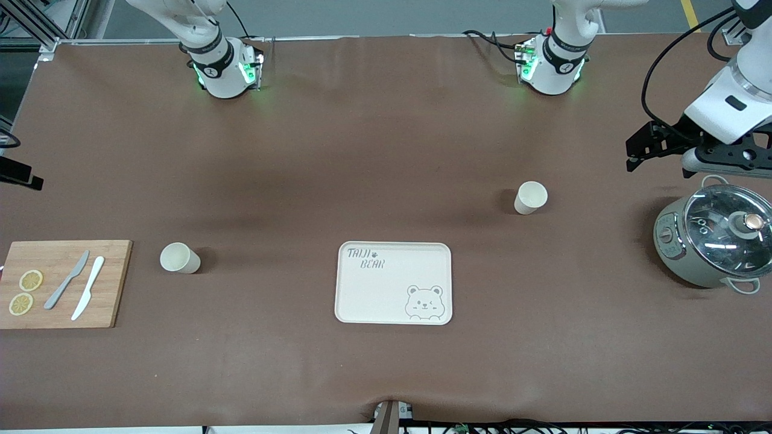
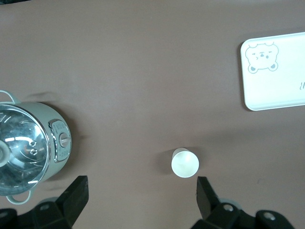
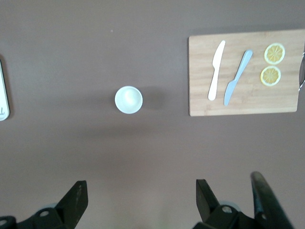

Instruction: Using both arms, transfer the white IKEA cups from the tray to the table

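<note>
Two white IKEA cups stand upright on the brown table. One cup [image 1: 531, 197] stands toward the left arm's end, farther from the front camera than the bear tray [image 1: 374, 298]. The other cup [image 1: 179, 258] stands toward the right arm's end, beside the cutting board. My left gripper [image 1: 633, 154] is open and empty, up over the table beside the pot. In the left wrist view it [image 2: 140, 187] is apart from its cup [image 2: 184, 162]. My right gripper [image 3: 140, 188] is open and empty, high above the table, apart from its cup [image 3: 128, 99].
A grey-green pot with a glass lid [image 1: 711, 241] stands at the left arm's end. A wooden cutting board [image 1: 111, 283] with two knives and two lemon slices lies at the right arm's end. The cream bear tray lies mid-table, nothing on it.
</note>
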`<state>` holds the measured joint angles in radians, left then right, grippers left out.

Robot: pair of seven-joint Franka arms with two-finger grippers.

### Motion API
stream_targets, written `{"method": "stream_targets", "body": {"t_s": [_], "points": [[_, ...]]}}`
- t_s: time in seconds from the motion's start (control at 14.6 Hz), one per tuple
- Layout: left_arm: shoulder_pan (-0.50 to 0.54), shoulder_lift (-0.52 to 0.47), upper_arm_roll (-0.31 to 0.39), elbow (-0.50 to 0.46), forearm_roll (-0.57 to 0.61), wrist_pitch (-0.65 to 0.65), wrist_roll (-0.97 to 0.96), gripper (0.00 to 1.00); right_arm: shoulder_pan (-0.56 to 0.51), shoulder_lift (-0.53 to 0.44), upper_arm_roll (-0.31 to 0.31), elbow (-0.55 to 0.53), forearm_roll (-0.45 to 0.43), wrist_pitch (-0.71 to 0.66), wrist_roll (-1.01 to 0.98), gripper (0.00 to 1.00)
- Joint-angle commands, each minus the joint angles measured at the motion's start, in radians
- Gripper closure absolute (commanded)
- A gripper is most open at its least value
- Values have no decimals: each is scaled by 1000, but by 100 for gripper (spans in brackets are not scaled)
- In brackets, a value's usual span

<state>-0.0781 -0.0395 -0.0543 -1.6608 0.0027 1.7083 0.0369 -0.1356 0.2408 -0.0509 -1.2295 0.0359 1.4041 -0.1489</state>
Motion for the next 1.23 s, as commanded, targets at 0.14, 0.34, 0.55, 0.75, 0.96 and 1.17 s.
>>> {"method": "stream_targets", "body": {"t_s": [0.14, 0.34, 0.55, 0.75, 0.96, 1.17], "points": [[6, 20, -7, 32, 23, -76, 50, 0, -15, -9, 9, 19, -4, 27, -8, 0], [6, 18, -10, 33, 22, -113, 44, 0, -6, -9, 14, 19, -8, 27, -3, 0], [6, 13, -15, 33, 22, -113, 50, 0, -13, -9, 11, 19, -7, 27, -3, 0], [6, 12, -15, 33, 11, -113, 44, 0, -12, -6, 11, 18, -7, 35, 2, 0], [7, 10, -15, 32, 8, -114, 43, 0, -6, -8, 11, 16, -17, 36, 0, 0], [8, 10, -10, 32, 8, -125, 47, 0, 11, -9, 16, 10, -53, 32, 2, 0]]}}
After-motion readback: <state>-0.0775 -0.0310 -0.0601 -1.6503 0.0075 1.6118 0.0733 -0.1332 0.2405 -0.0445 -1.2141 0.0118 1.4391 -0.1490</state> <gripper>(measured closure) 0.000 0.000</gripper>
